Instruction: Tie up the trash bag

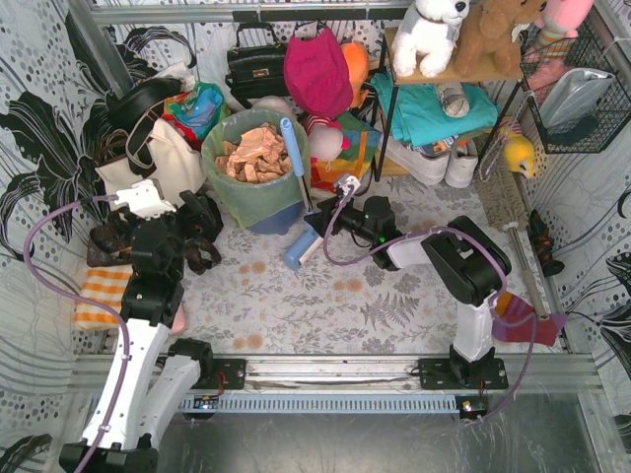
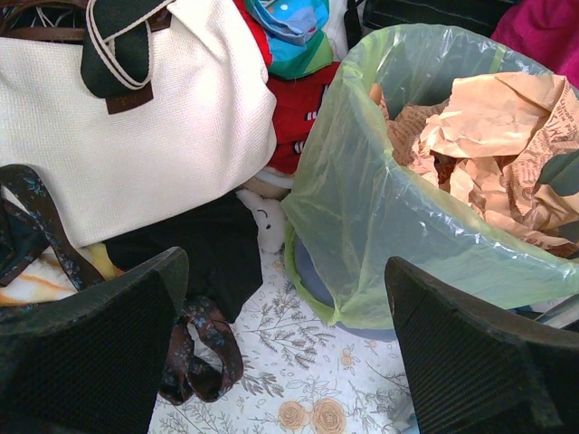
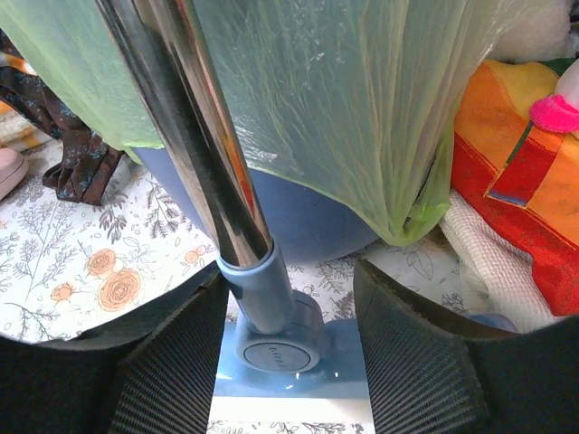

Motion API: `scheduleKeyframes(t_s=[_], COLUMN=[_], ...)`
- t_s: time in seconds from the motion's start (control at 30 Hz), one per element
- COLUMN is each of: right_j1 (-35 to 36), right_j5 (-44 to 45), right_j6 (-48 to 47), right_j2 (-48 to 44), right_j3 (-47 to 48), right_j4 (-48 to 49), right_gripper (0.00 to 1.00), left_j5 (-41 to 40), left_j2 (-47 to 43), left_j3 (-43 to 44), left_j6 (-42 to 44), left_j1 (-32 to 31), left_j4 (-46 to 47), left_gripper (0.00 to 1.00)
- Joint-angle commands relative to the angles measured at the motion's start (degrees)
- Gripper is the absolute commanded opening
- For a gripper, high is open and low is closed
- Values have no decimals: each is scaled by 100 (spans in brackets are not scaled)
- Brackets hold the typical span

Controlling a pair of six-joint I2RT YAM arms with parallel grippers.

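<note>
The trash bag (image 1: 246,192) is a light-green translucent bag lining a blue-grey bin (image 1: 264,223), its mouth open and full of tan crumpled scraps (image 1: 256,153). My left gripper (image 1: 209,241) is open and empty, raised by the bag's left side; in the left wrist view the bag (image 2: 380,208) hangs ahead between the spread fingers (image 2: 90,353). My right gripper (image 1: 320,235) is open at the bag's right foot. In the right wrist view its fingers (image 3: 172,362) flank the blue socket (image 3: 267,307) of a metal pole, with the bag (image 3: 317,108) and bin (image 3: 298,221) just beyond.
A blue-handled pole tool (image 1: 293,158) leans on the bin's right rim, its head on the mat (image 1: 302,251). A cream tote bag (image 2: 136,136), dark straps (image 2: 194,353) and clothes crowd the left. Bright fabrics (image 3: 525,190) lie right; a shelf with toys (image 1: 444,39) stands behind.
</note>
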Motion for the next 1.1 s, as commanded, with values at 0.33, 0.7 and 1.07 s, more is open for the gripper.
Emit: scheduleKeyframes(t_s=[0.33,0.7,1.07], right_j1=[42,-113,-1924], right_j5=[71,1401,1546], right_j6=[-446,-1123,-1321], right_j2=[-55,-1936,-2848], right_j3=[115,-544,-952], right_j4=[268,-1110,-1757], right_gripper=[30,8,4], left_j5=[221,240,286], left_j2=[88,136,171], left_j3=[-74,-86,-97], left_j6=[-3,-19,-47], left_j1=[191,251,331], left_j4=[305,340,389], left_gripper=[98,98,98])
